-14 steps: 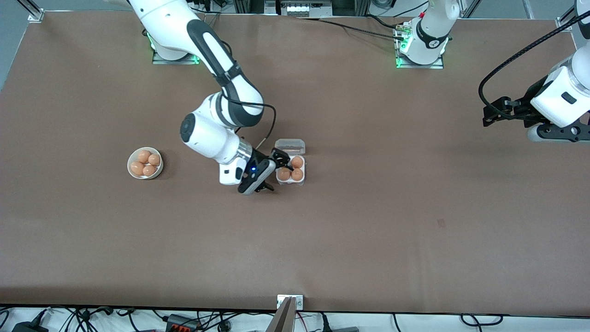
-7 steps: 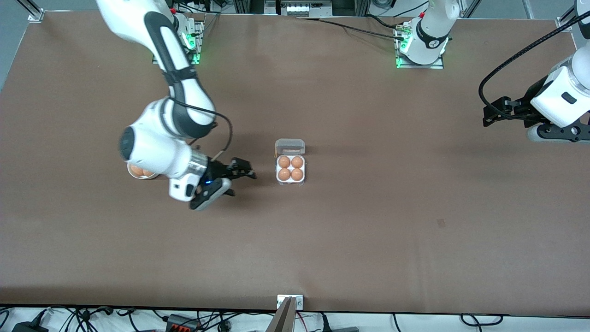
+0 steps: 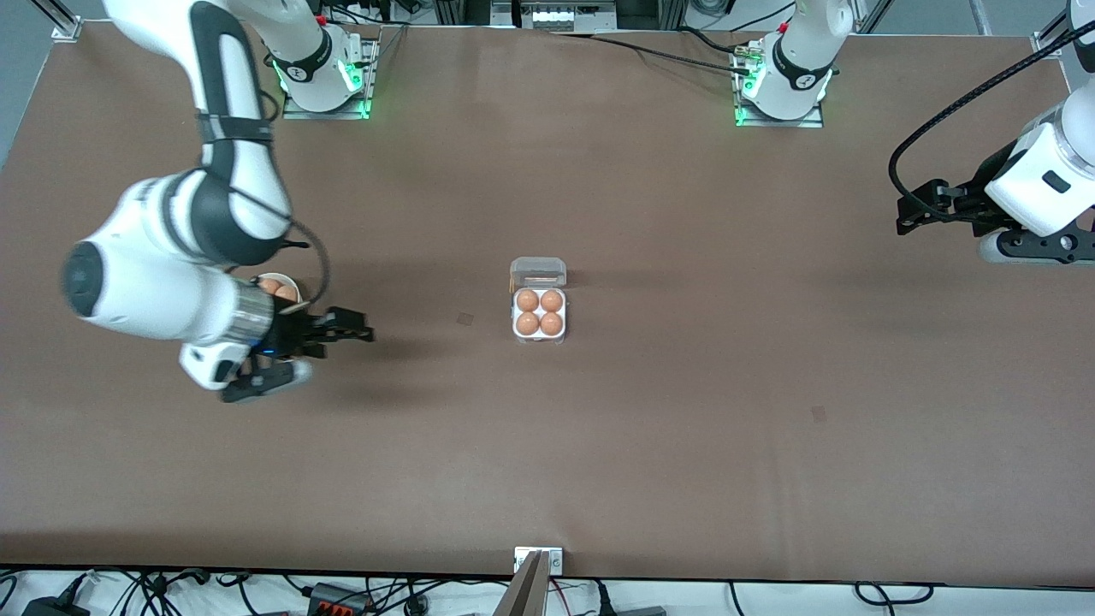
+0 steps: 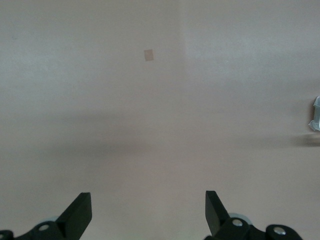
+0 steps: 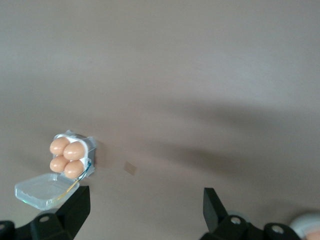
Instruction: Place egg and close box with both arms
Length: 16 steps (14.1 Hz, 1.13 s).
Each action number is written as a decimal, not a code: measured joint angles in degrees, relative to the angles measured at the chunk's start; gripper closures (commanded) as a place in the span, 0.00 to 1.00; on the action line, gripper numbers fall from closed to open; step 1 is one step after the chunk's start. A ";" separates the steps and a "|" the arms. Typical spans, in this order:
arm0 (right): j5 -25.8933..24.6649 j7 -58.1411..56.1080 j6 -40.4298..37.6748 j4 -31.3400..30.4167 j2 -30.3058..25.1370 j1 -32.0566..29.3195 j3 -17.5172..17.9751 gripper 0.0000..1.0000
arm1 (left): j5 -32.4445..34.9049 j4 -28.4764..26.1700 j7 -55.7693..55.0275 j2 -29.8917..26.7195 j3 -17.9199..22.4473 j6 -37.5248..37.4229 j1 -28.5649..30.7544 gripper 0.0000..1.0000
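On the table: a brown table (image 3: 650, 445) is carrying everything here.
Box: the clear box (image 3: 539, 323) is sitting near the middle of the table, its lid (image 3: 538, 272) lying open flat, hinged on the side farther from the front camera.
Eggs: four eggs (image 3: 540, 312) are filling all four cells of the box; the right wrist view is showing the same four (image 5: 67, 156) with the lid open beside them.
Bowl: a white bowl (image 3: 289, 283) with more eggs is standing toward the right arm's end of the table, mostly hidden under the right arm's wrist.
Right gripper: the right gripper (image 3: 355, 329) is hovering over bare table beside the bowl, well apart from the box, with its fingers (image 5: 75, 207) spread wide and holding nothing.
Left gripper: the left gripper (image 3: 908, 211) is hanging over the left arm's end of the table, well apart from the box, its fingers (image 4: 77, 215) spread wide and empty; this arm is waiting.
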 measured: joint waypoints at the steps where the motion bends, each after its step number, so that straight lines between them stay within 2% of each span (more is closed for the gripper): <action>1: -0.26 3.38 -2.21 0.78 -0.01 -0.06 -1.63 0.00 | 0.00 0.00 0.00 0.00 0.00 0.00 0.00 0.00; 6: -3.14 9.47 -6.48 2.48 0.01 0.03 -7.37 0.00 | 0.00 0.00 0.00 0.00 0.00 -0.02 0.00 0.00; 8: -5.23 11.77 -7.62 3.82 -0.20 -1.43 -7.55 0.00 | 0.00 0.00 0.00 0.00 0.00 -0.02 0.01 0.00; 9: -8.10 12.90 -8.34 4.86 -0.84 -3.42 -6.01 0.00 | 0.00 0.00 0.00 0.00 0.00 -0.02 0.01 0.00; 11: -16.80 14.89 -9.55 6.38 -3.91 -9.43 1.23 0.00 | 0.00 0.00 0.00 0.00 0.00 -0.02 0.00 0.00; 14: -29.84 16.57 -10.40 6.95 -9.89 -19.65 15.12 0.00 | 0.00 0.00 0.00 0.00 0.00 -0.03 -0.02 0.00; 16: -33.91 16.66 -10.71 6.94 -12.45 -25.45 21.61 0.00 | 0.00 0.00 0.00 0.00 0.00 -0.07 -0.03 0.00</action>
